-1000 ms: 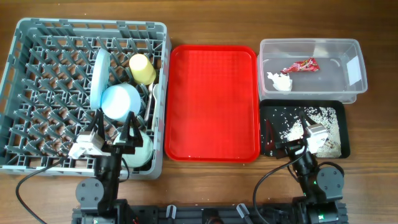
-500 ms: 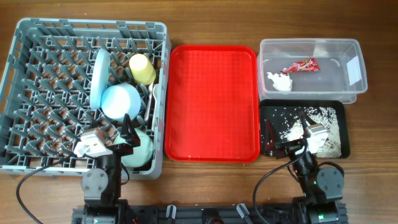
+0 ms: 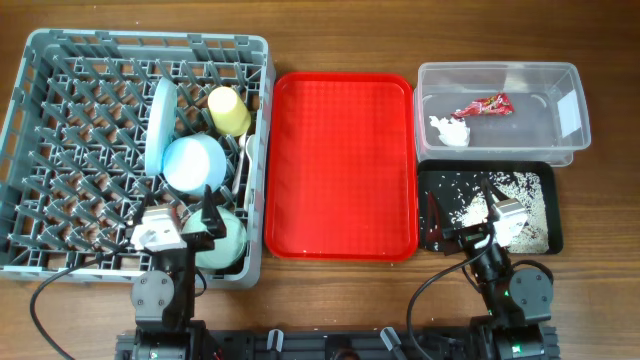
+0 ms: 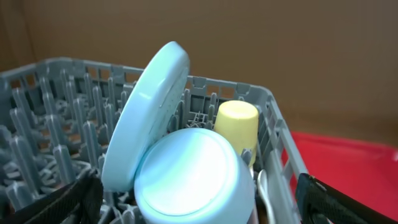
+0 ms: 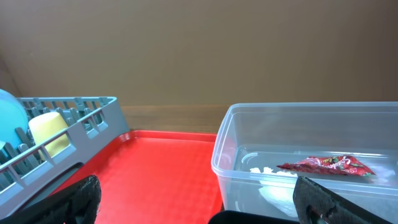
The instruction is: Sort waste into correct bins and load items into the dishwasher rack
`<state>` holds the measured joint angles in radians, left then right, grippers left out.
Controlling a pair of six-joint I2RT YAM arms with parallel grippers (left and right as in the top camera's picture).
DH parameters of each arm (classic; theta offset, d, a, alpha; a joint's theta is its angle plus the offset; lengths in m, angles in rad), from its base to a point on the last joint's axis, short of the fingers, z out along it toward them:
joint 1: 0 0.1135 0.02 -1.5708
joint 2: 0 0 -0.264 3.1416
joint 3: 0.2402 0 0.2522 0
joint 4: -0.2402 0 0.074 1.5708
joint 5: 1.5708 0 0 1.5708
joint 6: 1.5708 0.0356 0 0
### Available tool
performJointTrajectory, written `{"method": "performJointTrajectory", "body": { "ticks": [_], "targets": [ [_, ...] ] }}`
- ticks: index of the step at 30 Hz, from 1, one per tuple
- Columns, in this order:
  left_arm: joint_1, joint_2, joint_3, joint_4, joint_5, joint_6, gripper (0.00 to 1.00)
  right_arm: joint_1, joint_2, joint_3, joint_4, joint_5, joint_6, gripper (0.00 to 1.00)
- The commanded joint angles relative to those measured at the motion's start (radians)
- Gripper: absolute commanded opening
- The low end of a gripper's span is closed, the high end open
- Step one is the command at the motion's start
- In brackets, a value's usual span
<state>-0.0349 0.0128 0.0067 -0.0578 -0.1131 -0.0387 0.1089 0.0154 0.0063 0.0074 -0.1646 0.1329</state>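
Dishwasher rack [image 3: 60,150] at the table's left, holding a light blue plate [image 3: 160,125] on edge, a light blue bowl [image 3: 194,163] touching it, a yellow cup [image 3: 229,110], a pale green bowl [image 3: 228,245] and a white utensil [image 3: 243,160]. The left gripper [image 3: 182,212] hangs over the rack's near edge, jaws wide apart and empty. Beyond the red tray [image 3: 340,165], the clear tub [image 3: 497,66] contains the red wrapper [image 3: 484,105] and white napkin [image 3: 450,131]. The black tray [image 3: 432,215] carries rice scraps [image 3: 515,185] beneath the right gripper [image 3: 475,212], jaws spread, holding nothing.

Table [image 3: 600,40]: rack [image 3: 150,41], red tray [image 3: 340,165], tub [image 3: 530,125], black tray [image 3: 557,215]
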Motion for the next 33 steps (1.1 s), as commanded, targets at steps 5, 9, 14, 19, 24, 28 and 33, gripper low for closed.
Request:
{"method": "performJointTrajectory", "body": {
  "ticks": [5,9,14,19,24,28,33],
  "targets": [
    [-0.006,-0.010,-0.001,-0.016,0.114,0.139,1.00,0.006,-0.011,-0.001,0.006,-0.016,0.007,1.00],
    [-0.006,-0.010,-0.001,-0.015,0.116,0.139,1.00,0.006,-0.011,-0.001,0.006,-0.017,0.007,1.00],
    [-0.006,-0.008,-0.001,-0.015,0.116,0.139,1.00,0.006,-0.011,-0.001,0.006,-0.017,0.007,1.00],
    [-0.006,-0.008,-0.001,-0.015,0.116,0.139,1.00,0.006,-0.011,-0.001,0.006,-0.017,0.007,1.00],
    [-0.006,-0.008,-0.001,-0.015,0.116,0.140,1.00,0.006,-0.011,-0.001,0.006,-0.017,0.007,1.00],
    [-0.006,-0.008,-0.001,-0.015,0.116,0.139,1.00,0.006,-0.011,-0.001,0.006,-0.017,0.007,1.00],
    [-0.006,-0.008,-0.001,-0.015,0.116,0.139,1.00,0.006,-0.011,-0.001,0.006,-0.017,0.007,1.00]
  ]
}}
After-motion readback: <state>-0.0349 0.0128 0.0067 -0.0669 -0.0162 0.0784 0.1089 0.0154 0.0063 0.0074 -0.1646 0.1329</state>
